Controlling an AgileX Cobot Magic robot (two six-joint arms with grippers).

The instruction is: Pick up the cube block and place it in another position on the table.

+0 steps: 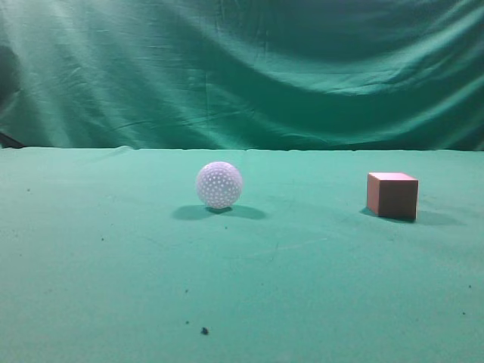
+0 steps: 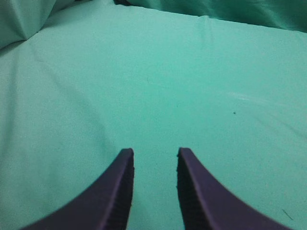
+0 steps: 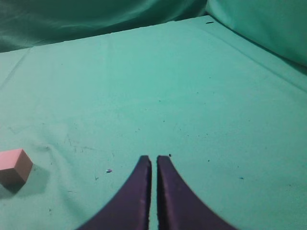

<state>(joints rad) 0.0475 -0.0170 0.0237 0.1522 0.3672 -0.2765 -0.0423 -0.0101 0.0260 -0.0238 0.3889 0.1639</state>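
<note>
From the exterior view, the cube block (image 1: 392, 195) sits on the table (image 1: 113, 287), right of a white dimpled ball (image 1: 219, 184) and well apart from it. The left gripper (image 2: 154, 158) hovers over bare cloth, fingers spread. The right gripper (image 3: 154, 162) has its fingers nearly pressed together, holding nothing, with the cube off to its left.

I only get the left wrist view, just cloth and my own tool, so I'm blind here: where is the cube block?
Observer: The cube block sits on the table, right of centre in the exterior view.
Operator: Anything near it?
Observer: A white dimpled ball rests well to its left, apart from it.
Operator: Is the right tool ready?
Observer: The right tool is nearly closed and empty; the cube lies to its left.
</note>
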